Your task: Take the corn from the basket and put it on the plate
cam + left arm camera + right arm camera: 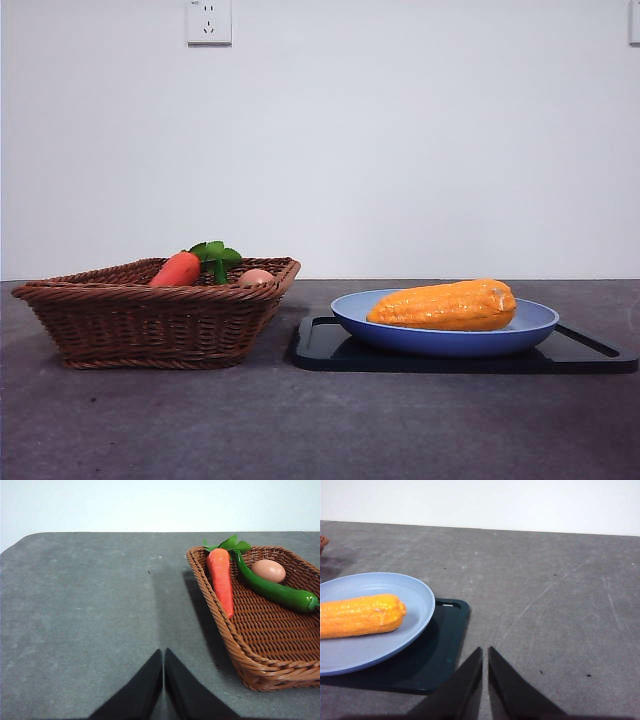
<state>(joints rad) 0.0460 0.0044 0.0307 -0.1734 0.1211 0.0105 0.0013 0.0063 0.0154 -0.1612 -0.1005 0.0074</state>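
The orange-yellow bumpy corn lies on its side in the light blue plate. The brown wicker basket stands left of the plate and holds no corn. My left gripper is shut over bare table beside the basket's rim, holding nothing. My right gripper is shut over the grey table, off the tray's corner and apart from the plate and corn. Neither gripper shows in the front view.
The plate rests on a flat black tray. In the basket lie a red-orange carrot with green leaves, a long green pepper and a small tan egg-like ball. A wall socket is behind.
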